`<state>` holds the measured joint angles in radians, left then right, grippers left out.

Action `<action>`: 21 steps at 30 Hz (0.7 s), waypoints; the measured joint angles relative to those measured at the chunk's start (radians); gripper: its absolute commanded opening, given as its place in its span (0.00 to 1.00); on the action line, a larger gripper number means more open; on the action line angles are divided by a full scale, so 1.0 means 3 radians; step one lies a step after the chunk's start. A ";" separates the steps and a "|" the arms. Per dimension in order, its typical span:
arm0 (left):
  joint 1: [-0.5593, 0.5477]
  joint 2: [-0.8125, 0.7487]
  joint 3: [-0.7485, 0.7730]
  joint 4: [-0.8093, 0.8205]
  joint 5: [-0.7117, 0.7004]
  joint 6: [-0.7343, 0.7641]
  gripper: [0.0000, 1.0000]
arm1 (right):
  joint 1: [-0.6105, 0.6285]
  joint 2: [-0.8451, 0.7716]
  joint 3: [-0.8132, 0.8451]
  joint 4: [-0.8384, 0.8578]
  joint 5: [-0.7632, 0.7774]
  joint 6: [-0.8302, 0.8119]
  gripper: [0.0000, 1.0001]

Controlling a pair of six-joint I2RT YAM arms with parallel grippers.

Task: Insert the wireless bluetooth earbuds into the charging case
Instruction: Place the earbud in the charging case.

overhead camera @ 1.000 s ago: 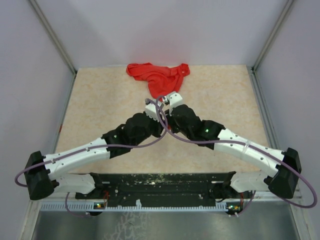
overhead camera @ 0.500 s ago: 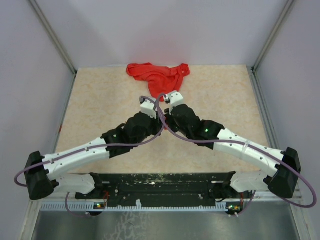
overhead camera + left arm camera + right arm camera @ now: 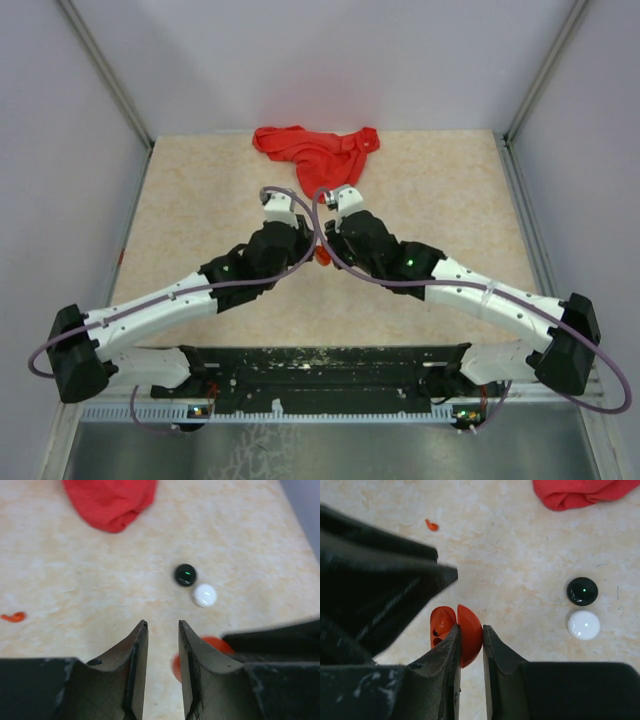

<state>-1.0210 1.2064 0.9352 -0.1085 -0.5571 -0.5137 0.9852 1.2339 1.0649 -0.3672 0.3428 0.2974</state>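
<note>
A: Left side first. What lies left of the red charging case (image 3: 456, 632)?

B: One red earbud (image 3: 13, 616), loose on the beige tabletop (image 3: 190, 200). It is well apart from the case, out to its left.

A: State of the left gripper (image 3: 162, 625)?

B: It sits just left of the red case, well above the table. Released: the fingers (image 3: 137, 650) are parted, bare tabletop shows through the gap, and nothing is between them. In its own wrist view the case shows red behind the right-hand finger.

A: And the case itself?

B: In the overhead view it sits between the two wrists. It is hinged open with two halves showing, and there are dark sockets in the left half. Cannot tell whether a bud sits in either socket.

A: State of the right gripper (image 3: 470, 628)?

B: Clenched on the red case, one finger on each side of the domed half.

A: Right of the case?

B: A black round case (image 3: 582, 591) with a green light, and a white round case (image 3: 583, 625) just beside it. Both are apart from the red case. Beyond the case, at the table's far edge, lies a crumpled red cloth (image 3: 315, 150).
</note>
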 measured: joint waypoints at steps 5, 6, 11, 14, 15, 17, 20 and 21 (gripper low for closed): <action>0.0210 0.0000 -0.0137 -0.0076 -0.0300 -0.0191 0.37 | 0.0033 -0.0001 -0.0033 0.0004 -0.0151 0.0050 0.09; 0.0214 -0.0001 -0.0168 -0.0074 -0.0327 -0.0238 0.38 | 0.0033 -0.0001 -0.0037 0.0000 -0.0165 0.0060 0.09; 0.0238 -0.0067 -0.0315 -0.0050 -0.0347 -0.0317 0.47 | 0.0033 -0.0001 -0.0065 -0.0001 -0.0188 0.0069 0.09; 0.0254 -0.0228 -0.0431 0.0033 -0.0326 -0.0294 0.51 | 0.0031 -0.0001 -0.0066 -0.0003 -0.0181 0.0036 0.09; 0.0268 -0.0301 -0.0476 0.0055 -0.0312 -0.0277 0.52 | 0.0023 -0.0001 -0.0067 -0.0003 -0.0179 0.0019 0.09; 0.0300 -0.0411 -0.0529 0.0086 -0.0270 -0.0211 0.56 | -0.0013 -0.0008 -0.0088 0.0001 -0.0210 -0.0025 0.09; 0.0360 -0.0511 -0.0563 0.0117 -0.0186 -0.0076 0.61 | -0.0149 -0.0050 -0.0181 0.0027 -0.0318 -0.0089 0.09; 0.0383 -0.0528 -0.0571 0.0127 -0.0154 -0.0024 0.61 | -0.0193 -0.0072 -0.0221 0.0031 -0.0351 -0.0111 0.09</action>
<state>-0.9062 1.0481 0.7639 -0.0704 -0.6033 -0.5209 0.9272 1.2121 0.9985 -0.3580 0.2375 0.2642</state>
